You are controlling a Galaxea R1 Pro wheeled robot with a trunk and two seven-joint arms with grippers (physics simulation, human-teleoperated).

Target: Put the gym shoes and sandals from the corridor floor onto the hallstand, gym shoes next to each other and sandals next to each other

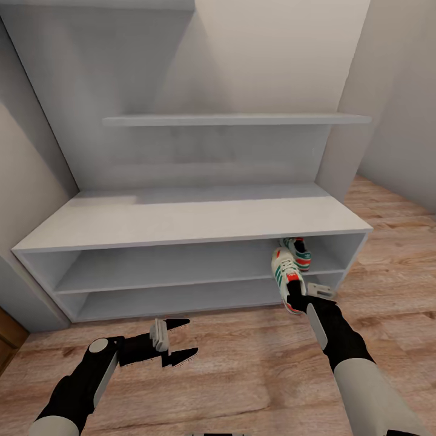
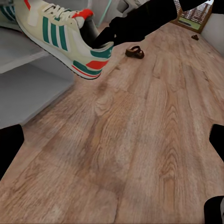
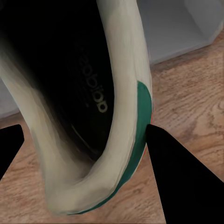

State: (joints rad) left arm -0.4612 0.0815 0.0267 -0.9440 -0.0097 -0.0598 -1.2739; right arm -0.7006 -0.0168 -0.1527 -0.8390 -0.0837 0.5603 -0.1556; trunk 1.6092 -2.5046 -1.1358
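One gym shoe (image 1: 297,249) lies on the upper shelf of the hallstand (image 1: 181,221), at its right end. My right gripper (image 1: 298,298) is shut on the heel of the second gym shoe (image 1: 284,274). That shoe's toe reaches over the shelf edge beside the first one, and its heel hangs out above the corridor floor (image 1: 242,363). The right wrist view looks into the held shoe's (image 3: 93,98) opening between the fingers (image 3: 186,182). In the left wrist view the held shoe (image 2: 60,35) is close by, and two brown sandals (image 2: 135,52) (image 2: 194,37) lie far off on the floor. My left gripper (image 1: 180,343) hovers open and empty over the floor.
The hallstand has a wide bench top, a lower shelf opening (image 1: 181,298) and a wall shelf (image 1: 236,119) above. Grey walls close in on both sides. A wooden door edge (image 1: 7,336) shows at the far left.
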